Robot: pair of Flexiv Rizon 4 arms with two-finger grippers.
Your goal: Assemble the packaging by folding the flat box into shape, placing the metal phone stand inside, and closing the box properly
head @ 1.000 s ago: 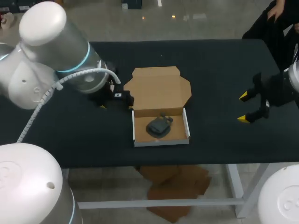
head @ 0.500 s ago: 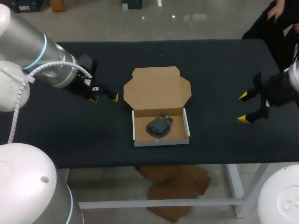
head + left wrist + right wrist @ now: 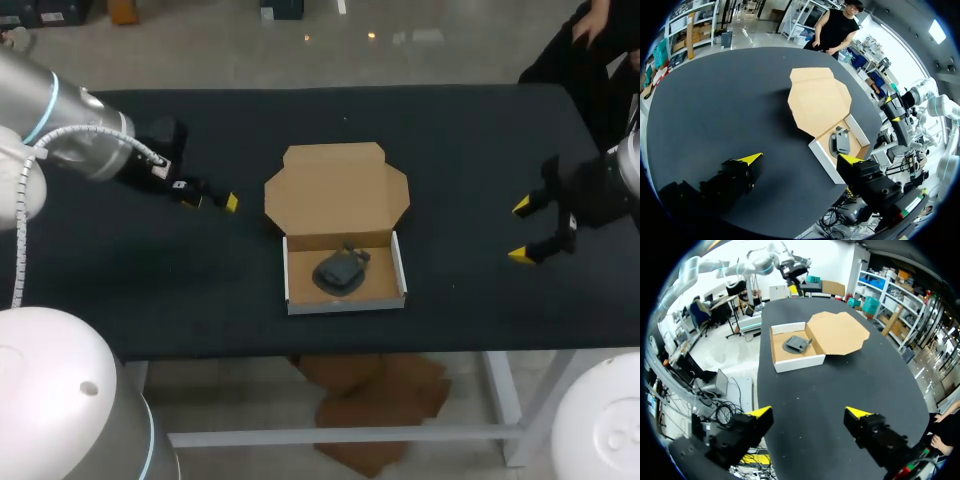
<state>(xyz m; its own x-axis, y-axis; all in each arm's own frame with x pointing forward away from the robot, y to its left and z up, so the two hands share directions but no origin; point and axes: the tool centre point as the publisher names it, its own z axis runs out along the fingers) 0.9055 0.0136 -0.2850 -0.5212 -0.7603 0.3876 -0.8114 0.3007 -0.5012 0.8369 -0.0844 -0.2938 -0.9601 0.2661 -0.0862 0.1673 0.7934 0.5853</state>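
A cardboard box (image 3: 345,290) stands folded in the middle of the table, its lid (image 3: 337,192) lying open and flat behind it. The dark metal phone stand (image 3: 340,270) rests inside the box. My left gripper (image 3: 210,201) hovers open and empty left of the lid, clear of it. In the left wrist view the gripper (image 3: 801,159) has the box (image 3: 821,152) and phone stand (image 3: 841,141) ahead of it. My right gripper (image 3: 520,231) stands open and empty well right of the box. From the right wrist view, that gripper (image 3: 808,413) faces the box (image 3: 799,361) and stand (image 3: 797,344) from a distance.
The black table (image 3: 470,140) has bare surface on both sides of the box. Its front edge runs just below the box's front wall. Flat cardboard pieces (image 3: 375,405) lie on the floor under the table.
My left arm has pulled back to the left, away from the lid's left edge, with its gripper open. The box, the stand and the right arm have stayed still.
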